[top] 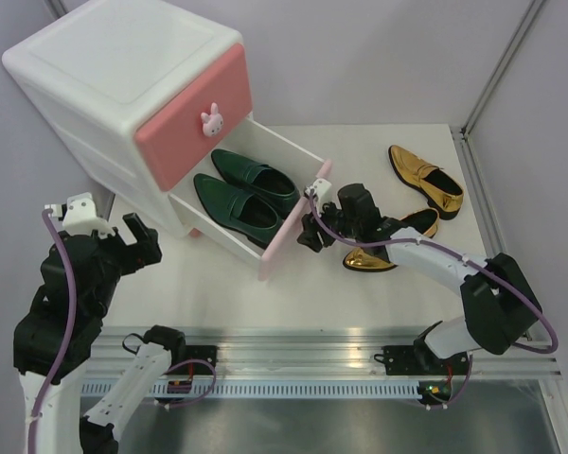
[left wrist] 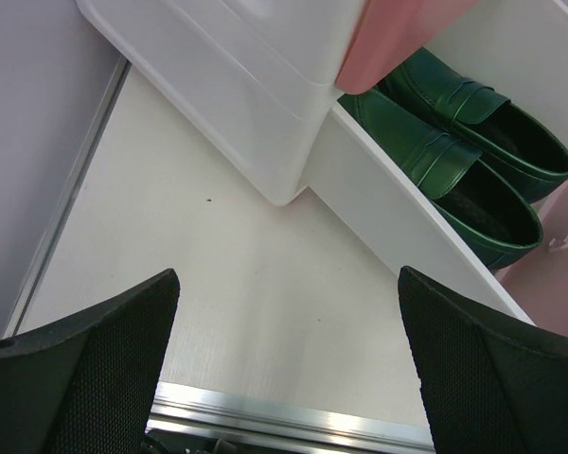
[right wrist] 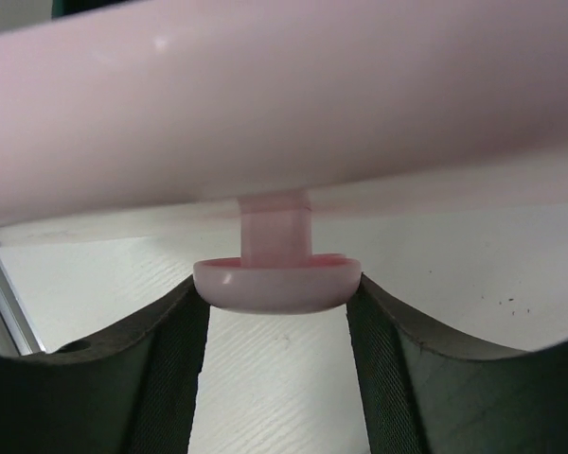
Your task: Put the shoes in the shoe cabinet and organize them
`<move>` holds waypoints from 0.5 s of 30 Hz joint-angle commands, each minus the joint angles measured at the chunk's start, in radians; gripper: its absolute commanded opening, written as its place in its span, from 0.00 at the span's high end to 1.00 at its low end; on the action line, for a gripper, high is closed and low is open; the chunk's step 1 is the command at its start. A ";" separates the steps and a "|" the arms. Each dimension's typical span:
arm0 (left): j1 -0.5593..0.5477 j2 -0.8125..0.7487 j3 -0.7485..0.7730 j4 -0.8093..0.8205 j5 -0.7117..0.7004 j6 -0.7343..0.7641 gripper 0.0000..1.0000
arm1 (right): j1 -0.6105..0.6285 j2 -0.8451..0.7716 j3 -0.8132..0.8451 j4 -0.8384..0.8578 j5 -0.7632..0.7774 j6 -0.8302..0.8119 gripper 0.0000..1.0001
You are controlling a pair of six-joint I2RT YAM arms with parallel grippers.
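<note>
Pale pink drawer front [right wrist: 265, 104] across the top, round knob [right wrist: 265, 279] below on a short stem. Pinched at both edges between right gripper's [right wrist: 276, 301] black fingers [right wrist: 161, 369], over white tabletop [right wrist: 473, 255].

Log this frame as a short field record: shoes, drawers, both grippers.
green loafers: both inside the open lower drawer
gold loafers: both on the table, right of the drawer
upper drawer: shut
right gripper: closed on the lower drawer's knob
left gripper: open, holding nothing
</note>
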 commanded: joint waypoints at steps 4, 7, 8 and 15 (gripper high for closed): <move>-0.003 0.032 0.025 0.020 0.004 -0.006 0.00 | 0.001 0.012 0.074 0.038 -0.043 -0.044 0.59; -0.003 0.035 0.026 0.028 0.007 -0.004 0.00 | 0.001 0.006 0.104 0.011 -0.043 -0.051 0.65; -0.003 0.035 0.025 0.028 0.006 -0.004 0.00 | 0.000 0.001 0.111 0.010 -0.036 -0.052 0.68; -0.002 0.041 0.026 0.040 0.010 0.000 0.00 | 0.001 -0.031 0.177 -0.036 -0.023 -0.060 0.52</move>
